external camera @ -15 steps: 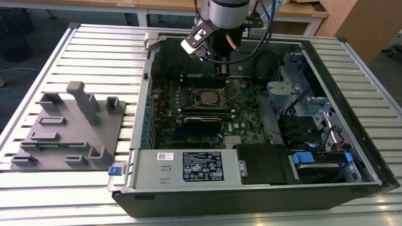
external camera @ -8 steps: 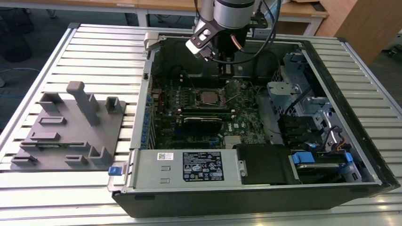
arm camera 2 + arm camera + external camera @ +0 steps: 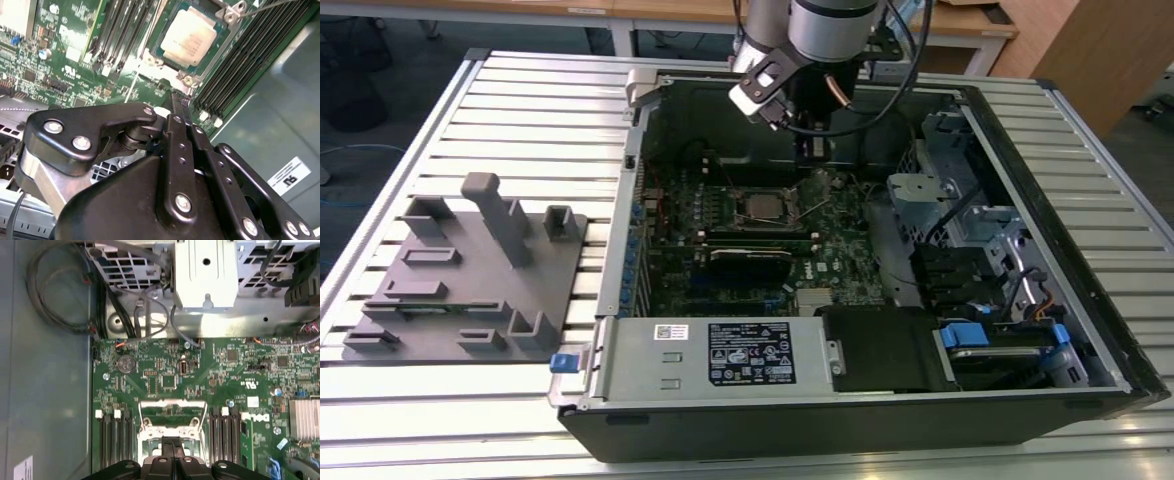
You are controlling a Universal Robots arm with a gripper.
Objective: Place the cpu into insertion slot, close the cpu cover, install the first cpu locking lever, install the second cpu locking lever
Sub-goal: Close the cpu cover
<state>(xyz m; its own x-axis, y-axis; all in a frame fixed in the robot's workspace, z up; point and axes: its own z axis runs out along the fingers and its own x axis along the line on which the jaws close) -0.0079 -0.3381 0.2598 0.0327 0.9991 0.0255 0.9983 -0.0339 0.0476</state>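
The cpu, a square chip with a dull silver top, lies flat in the insertion slot on the green motherboard. In the first wrist view the cpu cover, a thin silver frame with a window, looks tilted up from the socket on the side near the fingertips. A thin wire locking lever sticks up free beside the socket. My gripper hangs above the board just to the right of the socket. Both wrist views show its black fingers pressed together with nothing between them, the gripper shut.
Long black memory slots flank the socket. A pale finned heatsink sits on the board. The case holds a power supply, a drive cage and loose cables. A grey fixture plate lies outside the case.
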